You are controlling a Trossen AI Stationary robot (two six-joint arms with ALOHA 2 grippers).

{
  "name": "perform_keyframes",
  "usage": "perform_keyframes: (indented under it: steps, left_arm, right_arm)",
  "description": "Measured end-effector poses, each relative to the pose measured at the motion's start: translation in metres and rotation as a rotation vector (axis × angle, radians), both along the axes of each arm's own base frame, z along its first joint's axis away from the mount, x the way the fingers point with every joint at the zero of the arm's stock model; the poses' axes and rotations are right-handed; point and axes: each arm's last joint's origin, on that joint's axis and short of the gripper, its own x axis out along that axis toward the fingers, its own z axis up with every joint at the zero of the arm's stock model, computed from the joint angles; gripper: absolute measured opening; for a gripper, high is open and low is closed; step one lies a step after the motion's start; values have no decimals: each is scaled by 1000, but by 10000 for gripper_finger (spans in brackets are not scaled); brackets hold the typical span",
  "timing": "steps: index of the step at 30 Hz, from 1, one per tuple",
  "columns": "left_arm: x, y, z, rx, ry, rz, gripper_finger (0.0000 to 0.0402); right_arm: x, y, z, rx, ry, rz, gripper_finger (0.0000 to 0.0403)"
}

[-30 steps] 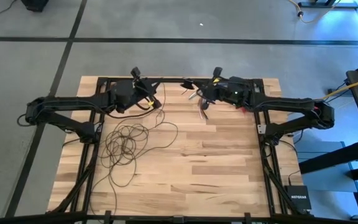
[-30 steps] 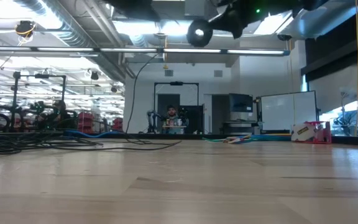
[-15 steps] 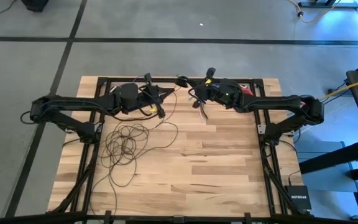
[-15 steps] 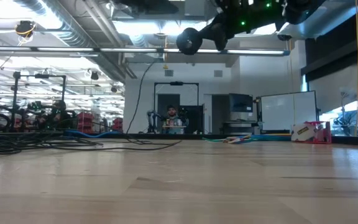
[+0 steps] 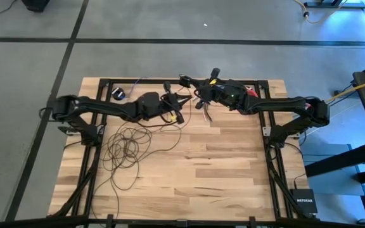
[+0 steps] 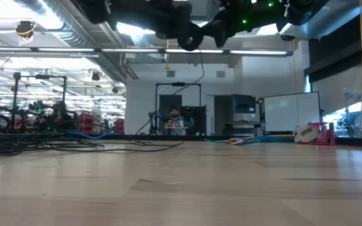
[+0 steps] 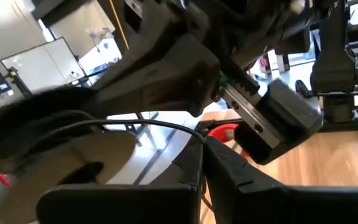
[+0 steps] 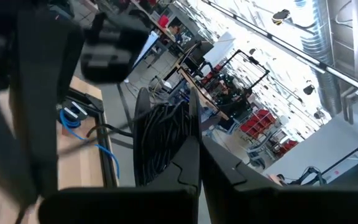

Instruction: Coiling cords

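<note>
The table (image 5: pixel 189 158) bears most of the cord (image 5: pixel 128 149) — loose loops sprawled on its left half, one strand rising toward the arms. Both arms meet high over the far edge, so the wire hangs free between them for winding. The left gripper (image 5: pixel 181 101) has its fingers pressed together, pinching the cord, which crosses just past its tips. The right gripper (image 5: pixel 198 96) is also pressed together beside a dark wound bundle; whether it grips this I cannot tell
</note>
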Motion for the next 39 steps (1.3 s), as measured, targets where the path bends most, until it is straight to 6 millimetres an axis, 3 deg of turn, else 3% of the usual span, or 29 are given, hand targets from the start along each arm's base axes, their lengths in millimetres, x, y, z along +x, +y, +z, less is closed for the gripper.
perform_keyframes:
  steps: [9,26,35,39]
  left_arm:
    - [16,12,-23,62,5,27,12]
    - [4,59,-38,47,153,160,13]
    - [3,60,-43,36,198,161,15]
    - [3,57,-46,25,229,152,34]
  right_arm:
    - [0,1,2,15,-28,26,10]
    - [-11,7,20,122,-157,121,10]
    - [-21,10,31,116,-172,122,10]
    - [-21,10,31,116,-171,121,10]
